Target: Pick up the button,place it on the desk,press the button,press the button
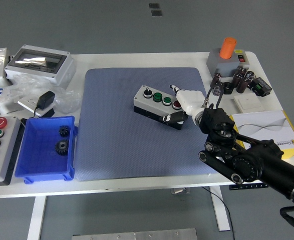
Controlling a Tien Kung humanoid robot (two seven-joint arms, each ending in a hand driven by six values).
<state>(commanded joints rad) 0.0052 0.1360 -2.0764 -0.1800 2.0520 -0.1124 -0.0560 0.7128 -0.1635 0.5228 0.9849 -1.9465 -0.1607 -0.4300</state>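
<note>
The button box (pixel 154 102) is a grey box with a black base. On top it has a black knob, two green buttons and a red button (pixel 177 104). It lies slanted on the blue mat (pixel 116 140), right of the middle. My right hand (pixel 174 103) is white and comes in from the lower right on a black arm (pixel 247 162). It straddles the box's right end. One finger (pixel 175 88) lies past the back edge and the thumb (pixel 173 119) is against the front side. The box rests on the mat.
A blue bin (pixel 36 167) holding two black gears stands at the left, beside a control panel (pixel 9 160) with coloured buttons. A grey enclosure (pixel 41 65), plastic bags and a black adapter (pixel 46 100) lie at the back left. A grey device with an orange cylinder (pixel 229 50), dark cylinders (pixel 237 82) and a booklet (pixel 267 125) are on the right.
</note>
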